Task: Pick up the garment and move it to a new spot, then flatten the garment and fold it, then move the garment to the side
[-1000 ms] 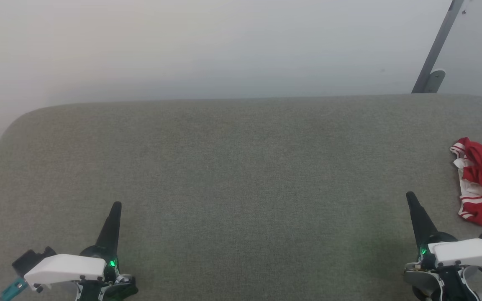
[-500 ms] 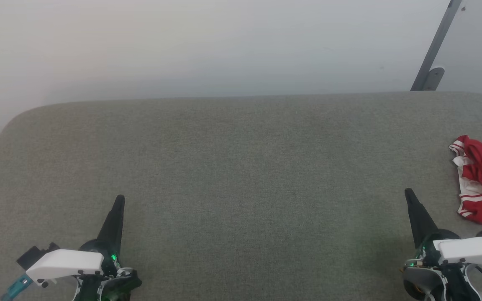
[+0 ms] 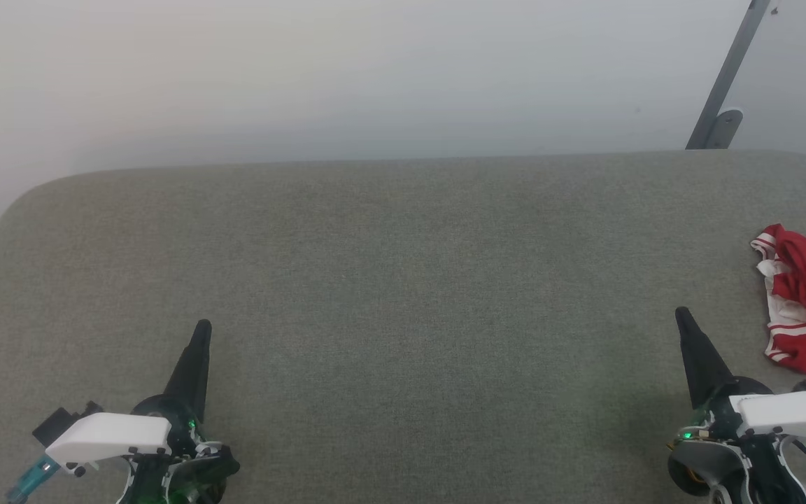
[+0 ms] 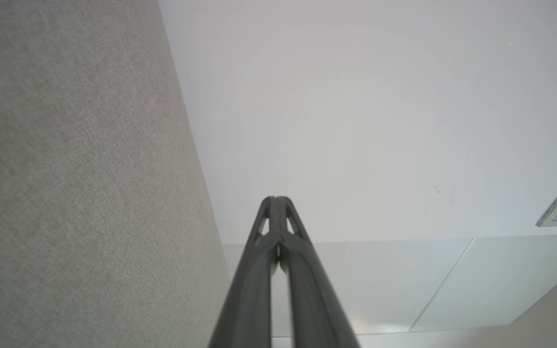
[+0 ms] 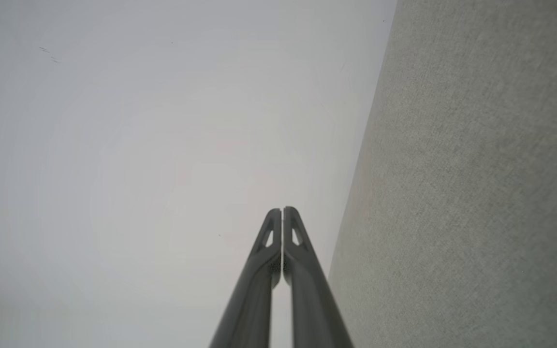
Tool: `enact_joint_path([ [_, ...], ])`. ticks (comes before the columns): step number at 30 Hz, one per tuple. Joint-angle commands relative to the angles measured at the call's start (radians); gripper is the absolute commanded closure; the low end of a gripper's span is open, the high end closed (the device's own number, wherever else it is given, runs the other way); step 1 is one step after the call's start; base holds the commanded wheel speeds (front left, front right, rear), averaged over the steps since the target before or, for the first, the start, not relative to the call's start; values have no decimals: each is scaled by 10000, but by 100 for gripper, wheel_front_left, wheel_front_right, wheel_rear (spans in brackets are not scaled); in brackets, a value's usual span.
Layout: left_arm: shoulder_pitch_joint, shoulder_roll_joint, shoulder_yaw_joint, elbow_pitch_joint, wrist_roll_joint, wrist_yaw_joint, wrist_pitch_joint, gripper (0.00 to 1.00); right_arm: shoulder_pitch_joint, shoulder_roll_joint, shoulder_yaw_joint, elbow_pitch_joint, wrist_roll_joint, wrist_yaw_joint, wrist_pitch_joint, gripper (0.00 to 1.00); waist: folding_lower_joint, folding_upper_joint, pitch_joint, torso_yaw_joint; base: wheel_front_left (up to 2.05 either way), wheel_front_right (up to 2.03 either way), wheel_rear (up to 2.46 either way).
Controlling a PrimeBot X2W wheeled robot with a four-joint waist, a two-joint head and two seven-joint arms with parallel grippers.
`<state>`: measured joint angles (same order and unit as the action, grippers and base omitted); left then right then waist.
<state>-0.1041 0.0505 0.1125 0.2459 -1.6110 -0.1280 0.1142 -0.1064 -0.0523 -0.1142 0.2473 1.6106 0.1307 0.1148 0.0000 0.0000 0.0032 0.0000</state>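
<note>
Nearest me, at the lower left of the head view, my left claw (image 3: 201,330) lies over the grey-green cloth tabletop (image 3: 403,266). Its two dark fingers are pressed together into a single point aimed away from me, gripping nothing, and a white cover (image 3: 112,434) sits at its wrist. At the lower right, my right claw (image 3: 683,316) matches it, with its fingers drawn together, empty, and the tip leaning slightly left. In each wrist view the fingertips meet, with only a thin slit lower down between the fingers. In the left wrist view the cloth surface runs along the left side and a pale wall lies beyond; in the right wrist view the cloth runs along the right side. A little farther out, just right of the right claw and apart from it, the garment (image 3: 805,308) lies on the tabletop at the right edge of the head view. It is a crumpled red heap with white cloth and red-and-white striped trim showing, cut off by the frame. The middle of the tabletop stretches away to a far edge with rounded corners. Behind it stands the wall (image 3: 375,77), and at the top right a slanted grey bar (image 3: 728,73) ends in a bracket (image 3: 723,128) by the far edge.
</note>
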Motion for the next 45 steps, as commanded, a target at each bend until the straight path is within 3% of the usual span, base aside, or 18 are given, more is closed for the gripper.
enact_joint_path([
  [1,-112,-28,37,1,-32,-50,38,100,-59,38,2,-48,40,0,31,100,0,0,-1,0,0,0,0],
  [45,-111,-28,34,-3,-35,-51,34,100,-58,37,3,-45,43,0,28,100,0,0,-1,0,0,0,0],
])
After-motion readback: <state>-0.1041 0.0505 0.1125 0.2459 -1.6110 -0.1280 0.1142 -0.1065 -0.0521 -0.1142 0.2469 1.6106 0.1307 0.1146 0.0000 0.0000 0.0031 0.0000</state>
